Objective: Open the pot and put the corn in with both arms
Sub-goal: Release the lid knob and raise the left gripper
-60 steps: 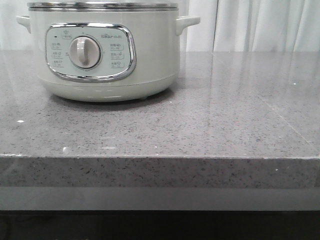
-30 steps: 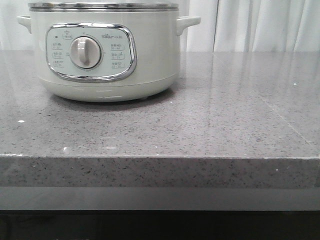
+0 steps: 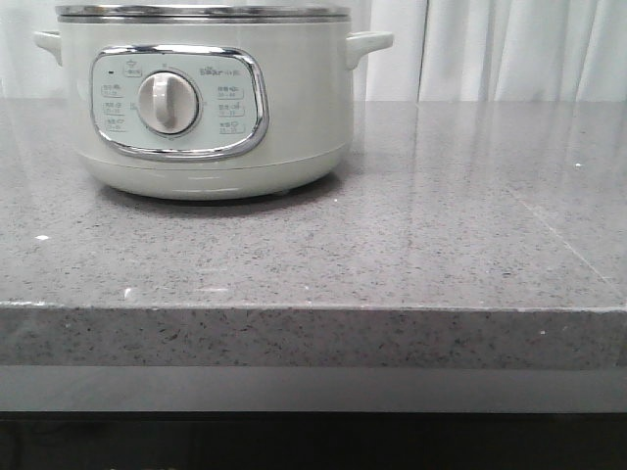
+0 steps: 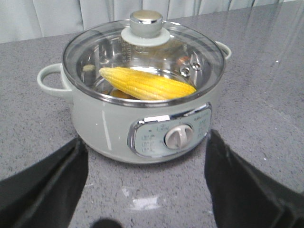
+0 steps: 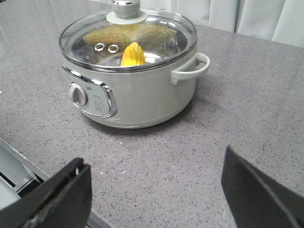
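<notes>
The pale grey-green pot point(image 3: 206, 108) stands at the back left of the grey counter; its top is cut off in the front view. It shows whole in the left wrist view point(image 4: 114, 128) and in the right wrist view point(image 5: 142, 99), with a glass lid point(image 4: 142, 57) and chrome knob point(image 4: 146, 19) closed on it. The yellow corn point(image 4: 147, 84) lies inside, under the lid, also seen in the right wrist view point(image 5: 133, 54). My left gripper point(image 4: 145, 190) is open and empty, in front of the pot. My right gripper point(image 5: 154, 194) is open and empty, near the counter's front edge.
A speckled grey stone counter point(image 3: 421, 225) carries the pot, with its front edge point(image 3: 313, 308) near the camera. White curtains point(image 3: 509, 49) hang behind. Neither arm shows in the front view.
</notes>
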`<action>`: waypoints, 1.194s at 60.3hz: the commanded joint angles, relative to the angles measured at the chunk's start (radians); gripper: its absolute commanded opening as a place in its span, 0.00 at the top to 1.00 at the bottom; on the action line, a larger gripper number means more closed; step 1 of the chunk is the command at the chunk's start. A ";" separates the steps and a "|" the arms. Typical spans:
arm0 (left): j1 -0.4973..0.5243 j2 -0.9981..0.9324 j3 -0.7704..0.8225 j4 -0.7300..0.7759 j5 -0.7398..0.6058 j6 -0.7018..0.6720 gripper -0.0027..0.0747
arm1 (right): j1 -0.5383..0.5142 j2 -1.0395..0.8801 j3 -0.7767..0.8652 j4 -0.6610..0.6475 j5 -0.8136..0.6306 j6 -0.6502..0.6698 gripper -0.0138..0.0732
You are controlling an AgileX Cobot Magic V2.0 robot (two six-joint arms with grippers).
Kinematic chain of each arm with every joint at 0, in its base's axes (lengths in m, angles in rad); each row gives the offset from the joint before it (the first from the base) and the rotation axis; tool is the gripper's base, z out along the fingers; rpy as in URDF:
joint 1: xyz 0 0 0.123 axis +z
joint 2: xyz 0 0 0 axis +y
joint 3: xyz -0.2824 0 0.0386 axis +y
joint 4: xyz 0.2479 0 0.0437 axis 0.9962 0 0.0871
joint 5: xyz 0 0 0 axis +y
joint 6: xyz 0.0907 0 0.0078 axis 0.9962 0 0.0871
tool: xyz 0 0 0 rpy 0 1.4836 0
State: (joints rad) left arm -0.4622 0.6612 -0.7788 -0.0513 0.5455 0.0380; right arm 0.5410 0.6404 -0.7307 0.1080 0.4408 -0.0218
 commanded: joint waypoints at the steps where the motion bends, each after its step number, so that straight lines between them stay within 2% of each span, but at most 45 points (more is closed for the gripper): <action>1: -0.006 -0.020 -0.007 -0.014 -0.073 -0.005 0.31 | -0.004 -0.001 -0.028 0.004 -0.079 -0.005 0.17; 4: -0.006 -0.024 0.000 -0.014 -0.073 -0.005 0.33 | -0.004 0.000 -0.028 0.004 -0.079 -0.005 0.19; 8: -0.006 -0.024 0.000 -0.014 -0.071 -0.005 0.41 | -0.004 0.001 -0.028 0.004 -0.078 -0.005 0.29; 16: -0.006 -0.024 0.000 -0.014 -0.073 -0.005 0.64 | -0.004 0.003 -0.028 0.004 -0.072 -0.005 0.63; 20: -0.006 -0.024 0.000 -0.014 -0.073 -0.005 0.74 | -0.004 0.003 -0.028 0.004 -0.072 -0.005 0.77; 27: -0.006 -0.024 0.000 -0.014 -0.073 -0.005 0.88 | -0.004 0.003 -0.028 0.004 -0.072 -0.005 0.93; 34: -0.006 -0.023 0.000 -0.014 -0.073 -0.005 0.99 | -0.004 0.003 -0.028 0.004 -0.072 -0.005 0.92; 59: -0.006 -0.033 0.012 -0.014 -0.080 -0.005 0.99 | -0.004 0.003 -0.028 0.004 -0.072 -0.005 0.92; 72: 0.120 -0.187 0.165 0.039 -0.203 -0.005 0.99 | -0.004 0.003 -0.028 0.004 -0.072 -0.005 0.92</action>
State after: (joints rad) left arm -0.3866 0.5307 -0.6470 -0.0175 0.4725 0.0380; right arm 0.5410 0.6404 -0.7307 0.1080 0.4408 -0.0218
